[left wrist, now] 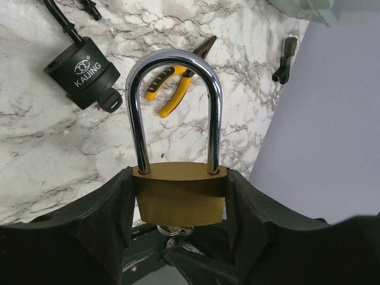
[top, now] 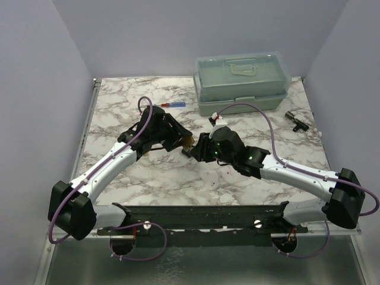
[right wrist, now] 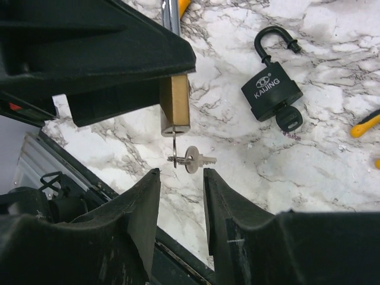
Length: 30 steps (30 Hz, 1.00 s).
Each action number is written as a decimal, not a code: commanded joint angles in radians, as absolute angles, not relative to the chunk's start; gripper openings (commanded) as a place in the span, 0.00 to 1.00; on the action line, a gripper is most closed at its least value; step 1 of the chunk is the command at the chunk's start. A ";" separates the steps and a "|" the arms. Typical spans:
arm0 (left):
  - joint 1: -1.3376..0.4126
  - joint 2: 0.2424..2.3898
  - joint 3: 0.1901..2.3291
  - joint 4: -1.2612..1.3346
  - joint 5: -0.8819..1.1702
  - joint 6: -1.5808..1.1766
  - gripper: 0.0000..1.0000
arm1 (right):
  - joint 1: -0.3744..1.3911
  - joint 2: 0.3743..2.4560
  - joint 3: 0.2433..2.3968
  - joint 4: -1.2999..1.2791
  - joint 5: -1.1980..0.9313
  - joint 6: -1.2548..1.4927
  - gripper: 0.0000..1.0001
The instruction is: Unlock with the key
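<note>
Just under brass padlock (left wrist: 178, 193) in left pincer (left wrist: 180, 184), tiny flat silver key (right wrist: 195, 159); right pincer (right wrist: 181, 178) ajar, empty.

Open right gripper (right wrist: 181, 177) just below a key bunch (right wrist: 191, 159) hanging from a brass padlock (right wrist: 175, 104).

Seen edge-on, upper middle: brass padlock clamped in the black left gripper (right wrist: 166, 80), clear of the marble tabletop (right wrist: 249, 172). Hanging from its underside: a thin key blade, a small ring and a second silver key sticking out to the right. Directly beneath, two black fingers (right wrist: 145, 202) apart, nothing between them, not touching the keys. Lying flat at upper right: black padlock (right wrist: 272, 95) marked KAIJING, shackle swung open, black-headed key in its base. Cut off at the right edge: yellow pliers handles (right wrist: 367, 123).
</note>
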<state>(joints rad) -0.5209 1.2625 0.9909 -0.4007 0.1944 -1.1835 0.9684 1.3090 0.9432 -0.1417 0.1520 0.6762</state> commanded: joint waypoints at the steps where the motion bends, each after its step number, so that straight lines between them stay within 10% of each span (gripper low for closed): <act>1: -0.532 1.241 1.027 -0.360 0.210 -1.174 0.00 | 0.968 1.321 0.981 -0.111 0.178 0.671 0.40; 30: -0.545 1.227 1.023 -0.334 0.228 -1.172 0.00 | 0.968 1.354 0.983 -0.093 0.196 0.693 0.22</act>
<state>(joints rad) -0.5388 1.2625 0.9909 -0.4007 0.1955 -1.1740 0.9684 1.3373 0.9642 -0.1204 0.1860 0.6819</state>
